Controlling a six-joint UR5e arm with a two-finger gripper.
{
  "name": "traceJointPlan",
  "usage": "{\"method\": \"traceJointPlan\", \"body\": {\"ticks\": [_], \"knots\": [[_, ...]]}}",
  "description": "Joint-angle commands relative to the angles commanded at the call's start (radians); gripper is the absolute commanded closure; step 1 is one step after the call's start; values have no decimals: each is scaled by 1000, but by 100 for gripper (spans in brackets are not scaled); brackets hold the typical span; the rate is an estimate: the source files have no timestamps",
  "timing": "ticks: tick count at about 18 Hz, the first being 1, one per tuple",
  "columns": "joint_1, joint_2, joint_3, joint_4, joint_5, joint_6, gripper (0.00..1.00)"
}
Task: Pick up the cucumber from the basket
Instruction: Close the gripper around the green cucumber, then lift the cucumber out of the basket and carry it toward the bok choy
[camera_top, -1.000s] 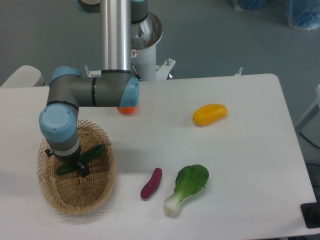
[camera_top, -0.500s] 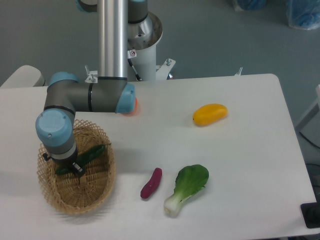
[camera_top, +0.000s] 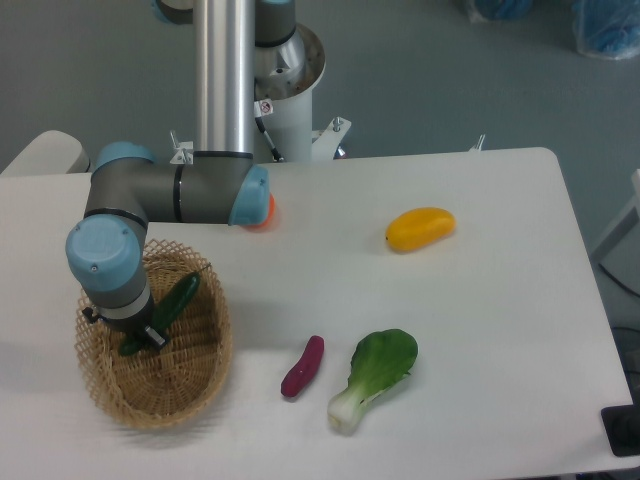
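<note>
The gripper (camera_top: 150, 333) hangs under the arm's blue-capped wrist, low over the inside of the basket (camera_top: 196, 392), and its dark fingers are clamped on the cucumber (camera_top: 176, 302) near that vegetable's lower end. The wrist housing hides most of the fingers, so only a dark tip shows beside the green skin. The cucumber is tilted, its lower end tucked under the wrist at about 7 o'clock and its upper end pointing to about 1 o'clock, over the basket's weave. Whether the lower end touches the weave cannot be told.

The basket sits at the near left of the white counter (camera_top: 480, 350), an oval of tan wicker with a looped rim, its long axis running toward the viewer. The grey arm bends above it, one horizontal link reaching to 2 o'clock from the wrist and a tall silver tube rising out of the top edge.

Just past the blue elbow cap, an orange object (camera_top: 263, 214) peeks out on the counter, mostly hidden by the arm. To 4 o'clock from the basket, apart from its rim, lies a short purple sweet potato (camera_top: 302, 366), and just beside that, further right, a bok choy (camera_top: 375, 375) with its white base nearest the viewer. Well apart, toward 2 o'clock across the counter, rests a yellow mango-like fruit (camera_top: 420, 228).
</note>
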Motion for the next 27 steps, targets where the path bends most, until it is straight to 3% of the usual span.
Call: {"method": "traceJointPlan", "body": {"ticks": [10,14,20,27], "knots": [[156,22,101,-6,-6,38,78],[238,19,147,-8,-2,145,77],[373,-11,183,-110,34,388,77],[489,-95,268,-114,72,609,77]]}}
